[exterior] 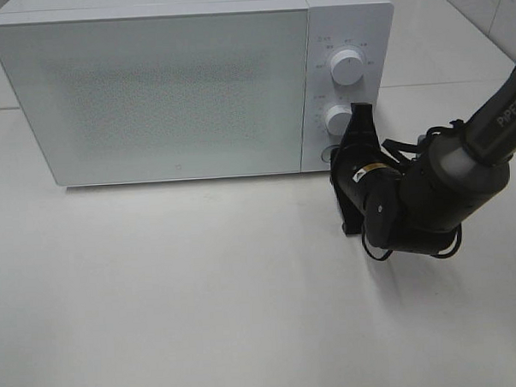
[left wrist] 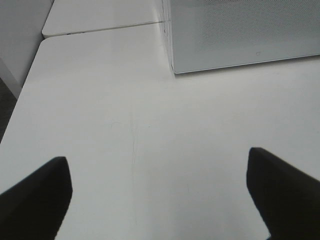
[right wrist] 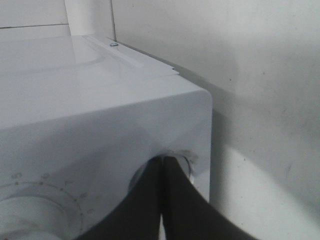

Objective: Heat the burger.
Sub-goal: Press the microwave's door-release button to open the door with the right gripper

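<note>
The burger is not in view in any frame. The white microwave (exterior: 176, 86) stands at the back with its door closed. My right gripper (exterior: 337, 159) is shut, with its fingertips (right wrist: 162, 165) together and against the round button (right wrist: 186, 158) at the bottom of the control panel, below the lower knob (exterior: 336, 119). The upper knob (exterior: 347, 67) is free. My left gripper (left wrist: 160, 200) is open and empty over bare table, to the left of the microwave's corner (left wrist: 175, 70); it does not show in the exterior view.
The white table (exterior: 203, 299) spreads in front of the microwave. Its left edge (left wrist: 22, 95) shows in the left wrist view. The right arm (exterior: 446, 185) lies across the table right of the microwave.
</note>
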### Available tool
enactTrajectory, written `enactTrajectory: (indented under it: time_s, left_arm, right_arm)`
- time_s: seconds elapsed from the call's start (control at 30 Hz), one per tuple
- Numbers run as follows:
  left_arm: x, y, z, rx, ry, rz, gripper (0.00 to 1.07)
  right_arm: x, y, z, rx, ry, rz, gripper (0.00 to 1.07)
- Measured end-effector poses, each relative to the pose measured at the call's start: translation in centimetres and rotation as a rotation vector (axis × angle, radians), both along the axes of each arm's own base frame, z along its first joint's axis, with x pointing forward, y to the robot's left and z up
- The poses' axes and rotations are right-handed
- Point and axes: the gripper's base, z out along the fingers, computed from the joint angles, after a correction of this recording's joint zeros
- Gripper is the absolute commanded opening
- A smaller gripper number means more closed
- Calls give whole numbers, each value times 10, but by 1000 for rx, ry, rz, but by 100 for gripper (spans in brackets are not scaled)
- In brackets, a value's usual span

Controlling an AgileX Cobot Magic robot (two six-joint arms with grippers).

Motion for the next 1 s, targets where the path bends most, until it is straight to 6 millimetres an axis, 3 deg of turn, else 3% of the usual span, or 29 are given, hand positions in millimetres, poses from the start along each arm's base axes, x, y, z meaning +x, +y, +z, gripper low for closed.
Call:
enactTrajectory:
  time_s: [1.0]
  left_arm:
    - [0,0,0,0,0,0,87]
  right_arm:
    - [15,10,4,-14,10,-39,0]
